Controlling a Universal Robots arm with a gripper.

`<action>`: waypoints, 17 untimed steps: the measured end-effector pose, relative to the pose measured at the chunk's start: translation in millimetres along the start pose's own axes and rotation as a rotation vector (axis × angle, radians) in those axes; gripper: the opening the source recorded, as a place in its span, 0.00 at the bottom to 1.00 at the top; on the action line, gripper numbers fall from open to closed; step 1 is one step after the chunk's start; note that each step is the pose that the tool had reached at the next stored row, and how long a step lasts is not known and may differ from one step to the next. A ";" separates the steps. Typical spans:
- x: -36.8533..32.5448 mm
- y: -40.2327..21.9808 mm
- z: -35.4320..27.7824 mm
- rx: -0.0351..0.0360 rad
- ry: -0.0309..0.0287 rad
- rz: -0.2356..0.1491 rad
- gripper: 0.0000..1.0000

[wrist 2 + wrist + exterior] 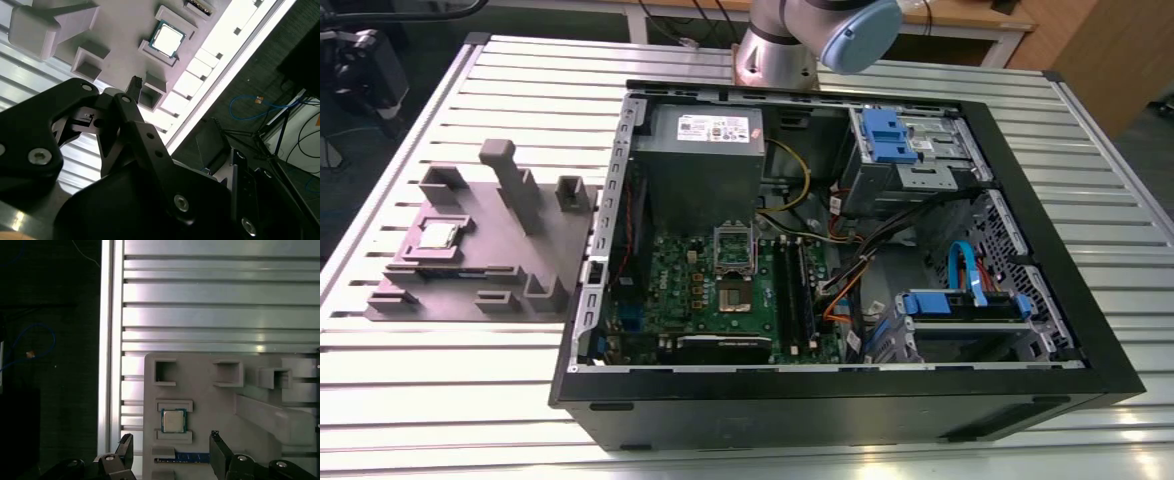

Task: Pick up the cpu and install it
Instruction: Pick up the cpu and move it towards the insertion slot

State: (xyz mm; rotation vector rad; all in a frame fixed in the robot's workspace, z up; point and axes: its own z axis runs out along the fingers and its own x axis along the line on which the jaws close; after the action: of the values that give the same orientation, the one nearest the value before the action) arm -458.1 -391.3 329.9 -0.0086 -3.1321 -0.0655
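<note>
While hanging over the grey stepped block [210, 405], holds the pincer [171, 437] spread wide, with both fingers [126, 447] well apart and pinching nothing. Looks straight down on the cpu [173, 420] in the first wrist view: lying flat, silvery top upward, seated between two low ridges of the block. Lines up roughly with the gap between the fingers, yet touches neither of them. Seems to hover clear above rather than down at the chip's level, though hard to say how far.

Seen in the exterior view, sits on that same block towards the exterior view's left, cpu [438, 235] outside the open computer case [854, 395] and apart from it. Shares the slatted metal surface [480, 400] with the case, block just beside the case's side wall. Shows the arm [814, 40] rising behind the case at the far edge.

Reads as the very start of the job. Not yet gripped, not yet lifted, not yet carried across. Leaves both parts open: the pick-up from the block and the seating on the green board [707, 300] inside the case. Appears to show a bare socket [735, 285] there with nothing fitted, though too small to tell for certain.
</note>
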 end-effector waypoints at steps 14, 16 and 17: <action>0.0 -0.2 4.8 0.0000 0.0000 0.000 0.71; 0.0 -0.2 5.4 0.0000 0.0001 0.000 0.71; 0.0 -0.2 5.7 0.0001 0.0002 0.000 0.71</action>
State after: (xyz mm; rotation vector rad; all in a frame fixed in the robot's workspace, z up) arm -458.2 -391.3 324.3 -0.0088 -3.1319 -0.0654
